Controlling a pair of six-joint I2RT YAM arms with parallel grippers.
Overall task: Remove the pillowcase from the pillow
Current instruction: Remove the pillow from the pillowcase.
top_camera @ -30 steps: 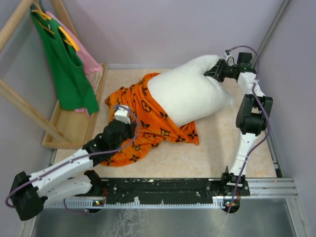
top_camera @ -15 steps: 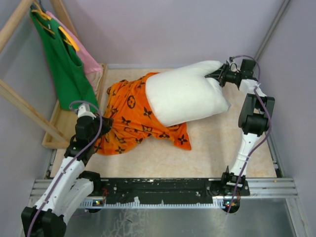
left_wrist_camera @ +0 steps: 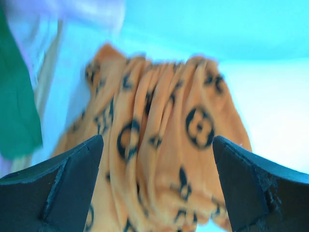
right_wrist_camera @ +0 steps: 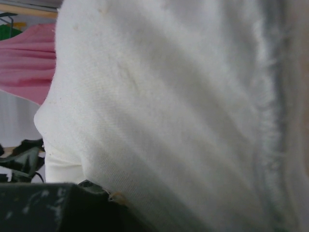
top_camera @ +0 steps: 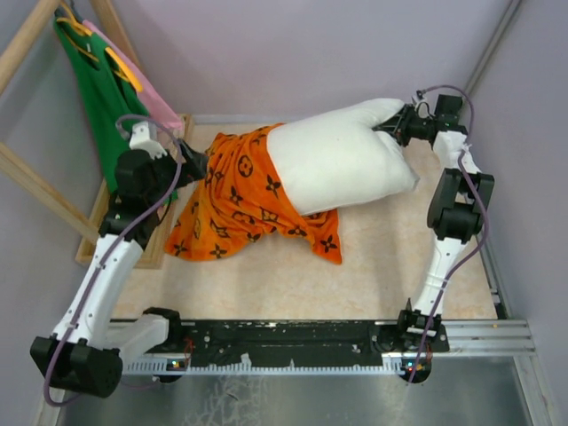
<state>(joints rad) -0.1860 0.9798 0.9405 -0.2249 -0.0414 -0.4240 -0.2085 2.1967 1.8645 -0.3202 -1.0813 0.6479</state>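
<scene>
Fingers [left_wrist_camera: 63, 193] of the left gripper [left_wrist_camera: 157, 145] stood wide apart, holding nothing, near the pillowcase [top_camera: 235, 200]; the right gripper [top_camera: 396, 133] pinched a corner of the pillow [top_camera: 342, 169].

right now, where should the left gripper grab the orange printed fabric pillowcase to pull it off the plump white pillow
Grip the bunched folds at the left end of the orange printed fabric pillowcase, coming from the left. Fabric gathers in ridges there, clear of the plump white pillow, whose right corner the right gripper pinches.
</scene>
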